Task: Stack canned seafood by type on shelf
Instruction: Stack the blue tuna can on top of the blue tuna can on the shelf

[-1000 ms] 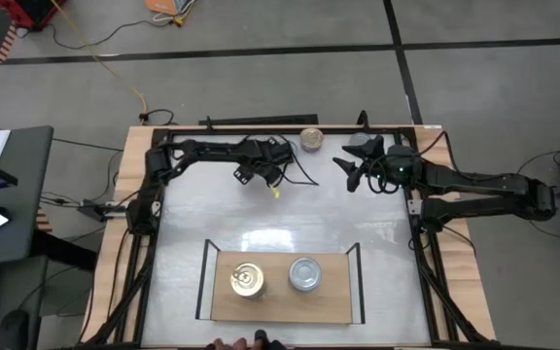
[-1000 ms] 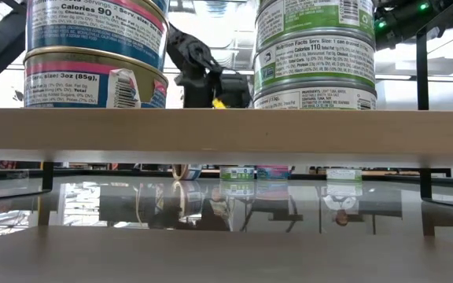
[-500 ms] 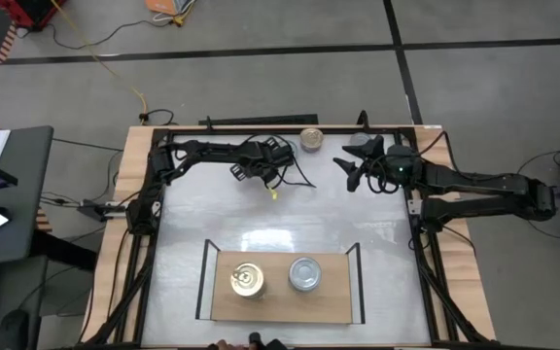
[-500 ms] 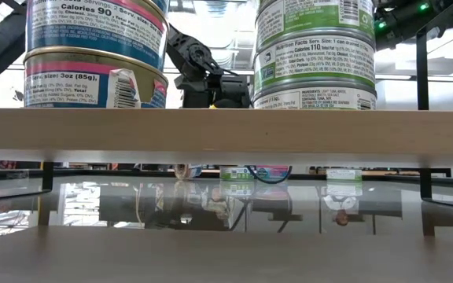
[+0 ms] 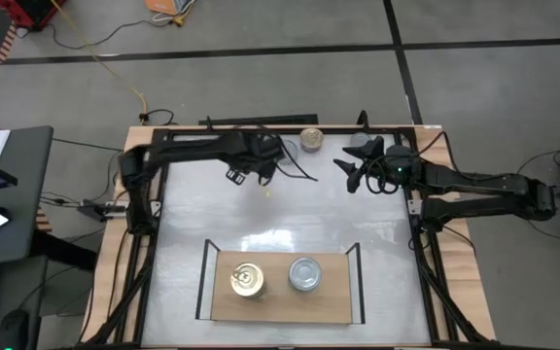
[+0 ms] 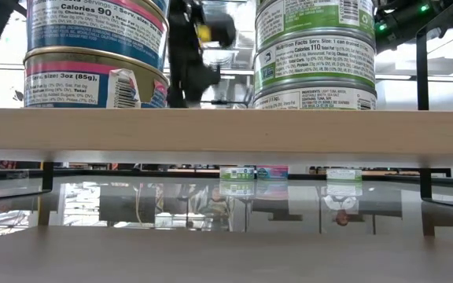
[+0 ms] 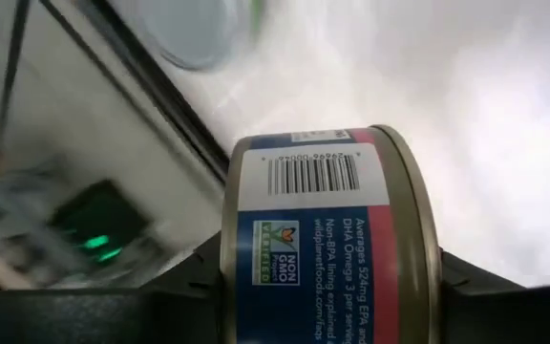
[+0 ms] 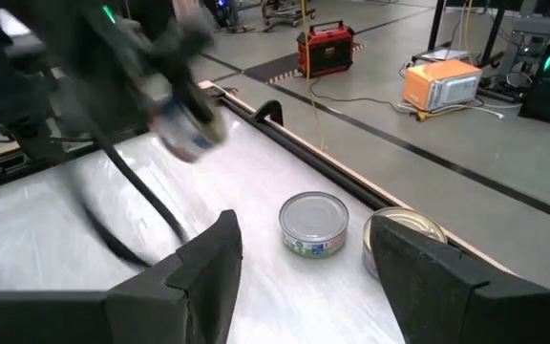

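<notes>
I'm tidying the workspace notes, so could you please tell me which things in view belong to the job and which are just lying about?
Job:
- light wooden shelf
- gold-lidded round tin and silver-lidded round tin stacked on it
- blue-and-pink labelled tin held in the left end effector
- silver-lidded tin and the tin beside it at the table's far edge

Lying about:
- red box
- orange box

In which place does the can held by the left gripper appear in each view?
High view: the held can is hidden beneath the left gripper.
Low view: cannot tell; only the blurred left gripper shows.
Left wrist view: centre, between the fingers.
Right wrist view: blurred, upper left.
Shared landmark: the silver-lidded can, also in the right wrist view.
</notes>
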